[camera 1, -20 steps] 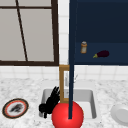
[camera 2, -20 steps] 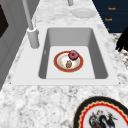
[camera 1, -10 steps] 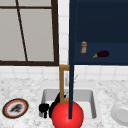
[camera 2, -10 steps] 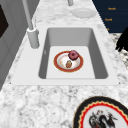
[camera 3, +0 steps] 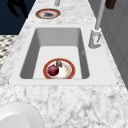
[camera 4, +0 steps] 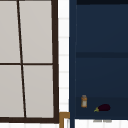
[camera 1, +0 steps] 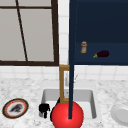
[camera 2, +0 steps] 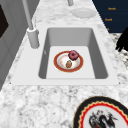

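My left hand (camera 1: pixel 44 109) hangs in front of the sink's (camera 1: pixel 93 100) left front corner, its fingers loose and pointing down, holding nothing. A dark bit of my right hand (camera 1: pixel 57 103) peeks out from behind a big red ball (camera 1: pixel 67 116) at the sink's front edge. In the left side view a hand (camera 2: pixel 123 41) hovers off the counter's front, and in the right side view a hand (camera 3: pixel 17 7) hovers there too. In the basin lies a red-rimmed plate (camera 2: pixel 58 67) carrying a dark red round fruit (camera 2: pixel 73 54) and a small brown item (camera 2: pixel 68 64).
The blue wall cabinet stands open, its door edge (camera 1: pixel 72 62) jutting forward; a jar (camera 1: pixel 83 47) and an eggplant (camera 1: pixel 102 54) sit on its shelf. A patterned plate (camera 1: pixel 15 108) lies left of the sink, a white plate (camera 1: pixel 120 113) right. The faucet (camera 2: pixel 32 35) rises behind the basin.
The black shape that reached up beside the left hand has sunk behind the red ball. The left hand, the plate and the cabinet stay as they were.
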### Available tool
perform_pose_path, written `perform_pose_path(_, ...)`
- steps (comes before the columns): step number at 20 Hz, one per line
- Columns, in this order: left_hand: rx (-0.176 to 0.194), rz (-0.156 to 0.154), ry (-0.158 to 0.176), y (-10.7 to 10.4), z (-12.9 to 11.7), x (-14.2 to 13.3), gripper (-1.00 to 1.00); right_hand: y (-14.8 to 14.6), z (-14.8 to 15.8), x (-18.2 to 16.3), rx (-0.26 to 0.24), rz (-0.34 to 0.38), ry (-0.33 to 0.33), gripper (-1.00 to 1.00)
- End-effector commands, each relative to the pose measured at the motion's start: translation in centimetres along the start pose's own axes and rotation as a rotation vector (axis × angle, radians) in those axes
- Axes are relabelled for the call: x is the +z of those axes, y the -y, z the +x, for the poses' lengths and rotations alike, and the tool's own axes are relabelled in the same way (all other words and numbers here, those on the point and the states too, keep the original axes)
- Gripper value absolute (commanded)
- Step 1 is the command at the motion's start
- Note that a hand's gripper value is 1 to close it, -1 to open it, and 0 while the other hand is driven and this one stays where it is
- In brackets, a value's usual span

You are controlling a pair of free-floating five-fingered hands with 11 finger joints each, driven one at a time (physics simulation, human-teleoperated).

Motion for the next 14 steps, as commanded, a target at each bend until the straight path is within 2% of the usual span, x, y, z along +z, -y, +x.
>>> perform_pose_path(1,0.0,0.0,0.0,0.0,0.0,0.0,0.0,-1.7,0.6,1.6,-0.097,0.01,0.073,-1.0)
perform_pose_path(3,0.0,0.0,0.0,0.0,0.0,0.0,0.0,-2.6,0.8,2.5,-0.094,0.004,0.087,-1.0)
perform_pose_path(4,0.0,0.0,0.0,0.0,0.0,0.0,0.0,-3.5,1.0,2.2,-0.076,-0.002,0.073,-1.0)
perform_pose_path(8,0.0,0.0,0.0,0.0,0.0,0.0,0.0,-5.3,1.8,3.5,-0.092,0.001,0.091,-1.0)
perform_pose_path(14,0.0,0.0,0.0,0.0,0.0,0.0,0.0,-8.2,2.0,5.5,-0.081,0.023,0.117,-1.0)
